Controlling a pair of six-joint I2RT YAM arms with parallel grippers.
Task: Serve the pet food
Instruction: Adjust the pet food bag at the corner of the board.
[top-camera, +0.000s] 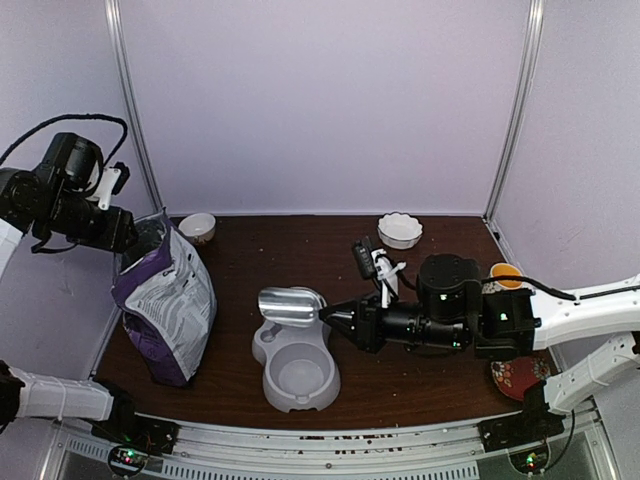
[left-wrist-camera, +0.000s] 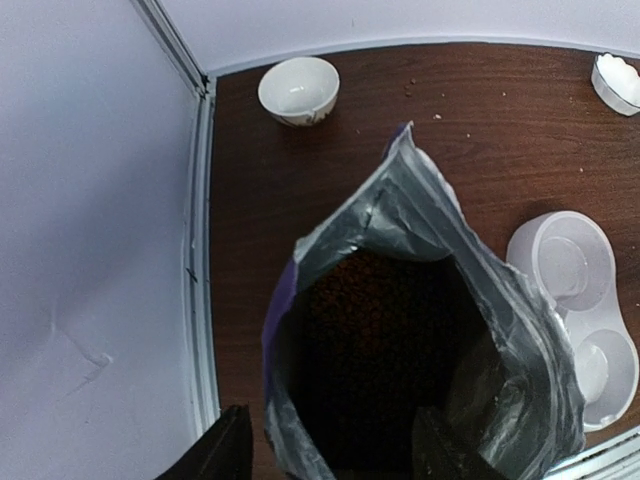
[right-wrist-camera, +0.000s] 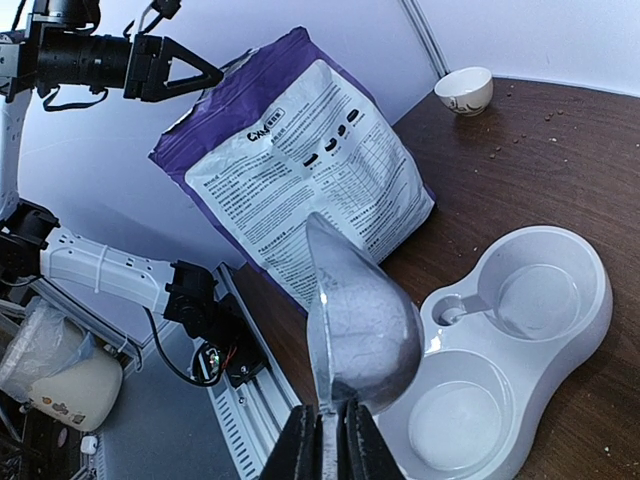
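The purple pet food bag (top-camera: 168, 300) stands open at the table's left. Reddish-brown pet food (left-wrist-camera: 370, 330) shows deep inside it in the left wrist view. My left gripper (left-wrist-camera: 330, 460) hovers open over the bag's mouth, with one finger outside the near rim and the other over the opening. It holds nothing. My right gripper (right-wrist-camera: 332, 440) is shut on the handle of the metal scoop (right-wrist-camera: 360, 310). The scoop looks empty and hangs tilted on its side above the grey double bowl (top-camera: 268, 345). Both compartments of the bowl (right-wrist-camera: 595, 300) hold no kibble.
A small white bowl (top-camera: 197, 227) sits behind the bag and a fluted white dish (top-camera: 400, 230) at the back centre. An orange cup (top-camera: 506, 274) and a red patterned plate (top-camera: 515, 378) lie by the right arm. Crumbs dot the brown table (top-camera: 260, 250). White walls close in left and back.
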